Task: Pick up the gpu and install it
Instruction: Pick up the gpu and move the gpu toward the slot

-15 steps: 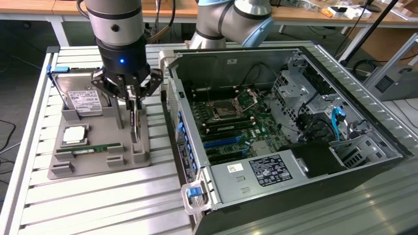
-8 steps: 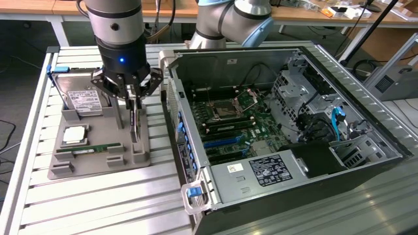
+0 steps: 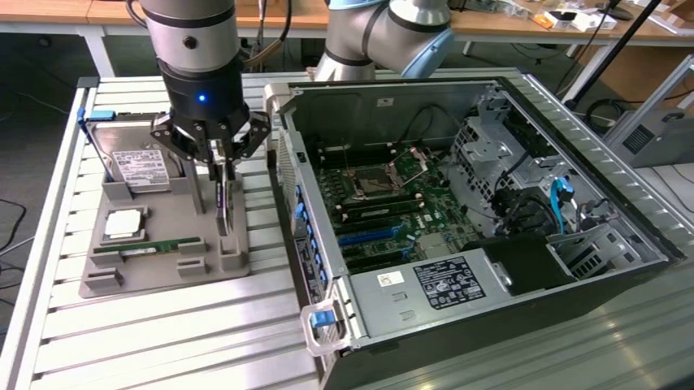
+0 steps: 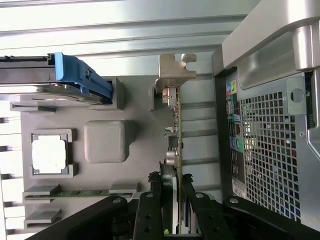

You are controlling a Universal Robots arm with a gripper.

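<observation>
1. White labels sit on the hard drive (image 3: 141, 166) and the power supply (image 3: 447, 283); the print is too small to read.
2. The gripper (image 3: 221, 166) is clamped on the gpu (image 3: 224, 207), which hangs on edge above the grey holder (image 3: 162, 280), to the exterior view's left of the open case (image 3: 358, 101).
3. The wrist view shows the card's silver bracket (image 4: 175, 75).

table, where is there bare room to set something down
Free: the bare slats of the table between the tray and the table's near edge, beside the case. Crowded: the tray, with drive, cpu, ram and the gpu in the gripper; the tray-to-case gap is narrow.
</observation>
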